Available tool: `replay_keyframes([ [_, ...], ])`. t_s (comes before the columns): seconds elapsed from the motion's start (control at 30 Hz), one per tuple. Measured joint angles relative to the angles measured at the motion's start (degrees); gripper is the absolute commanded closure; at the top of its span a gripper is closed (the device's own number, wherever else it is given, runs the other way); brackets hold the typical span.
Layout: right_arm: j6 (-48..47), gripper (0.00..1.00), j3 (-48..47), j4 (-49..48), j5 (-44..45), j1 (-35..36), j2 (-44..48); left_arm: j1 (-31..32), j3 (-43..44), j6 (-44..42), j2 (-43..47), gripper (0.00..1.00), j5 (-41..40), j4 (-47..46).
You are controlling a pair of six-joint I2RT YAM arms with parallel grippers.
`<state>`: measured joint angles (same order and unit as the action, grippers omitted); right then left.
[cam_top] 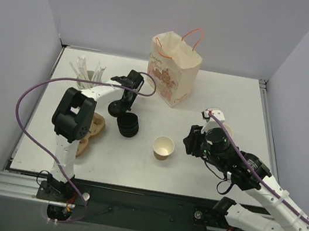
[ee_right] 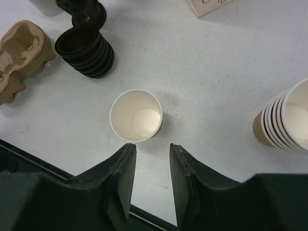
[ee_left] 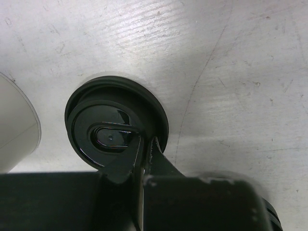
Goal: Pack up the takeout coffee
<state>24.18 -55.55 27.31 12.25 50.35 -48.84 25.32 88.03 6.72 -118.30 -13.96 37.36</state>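
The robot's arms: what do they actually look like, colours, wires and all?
Both the left arm and the right arm are white links joined by chunky black joint housings. A thin purple cable loops loosely along each one. Each ends in a matte black tool with two flat, blade-like fingers, clearest on the right tool; the left tool looks alike.

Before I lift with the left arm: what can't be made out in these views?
Left wrist: the left gripper hides most of the lid stack.
Right wrist: cup stack cut by the right edge, paper bag by the top edge.
Top view: paper bag's inside hidden by its walls.
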Motion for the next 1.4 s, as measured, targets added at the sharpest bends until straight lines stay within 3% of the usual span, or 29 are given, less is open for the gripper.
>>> replay_keyframes([
  [0.27, -0.1, 0.65, -1.6, 0.4, 0.4, 0.0, -0.8, -0.2, 1.7, -0.6, 1.0, 1.0, -0.8, 1.8],
  [0.63, 1.1, 0.66, -1.5, 1.3, 3.4, 0.0, 0.1, 2.3, 10.7, -1.4, 8.8, 1.0, 0.3, 7.9],
  [0.93, 4.2, 0.66, 1.3, 5.6, 9.3, 0.0, 11.0, 22.5, 9.4, 1.6, 21.1, 1.0, 2.0, 11.8],
  [1.1, 5.5, 0.66, 1.7, 8.4, 12.7, 0.0, 16.8, 33.3, 8.7, 5.6, 22.9, 1.0, 2.7, 12.6],
  [1.4, 6.2, 0.65, 1.7, 11.5, 14.8, 0.0, 18.2, 39.8, 7.1, 10.7, 20.0, 1.0, 0.9, 14.1],
])
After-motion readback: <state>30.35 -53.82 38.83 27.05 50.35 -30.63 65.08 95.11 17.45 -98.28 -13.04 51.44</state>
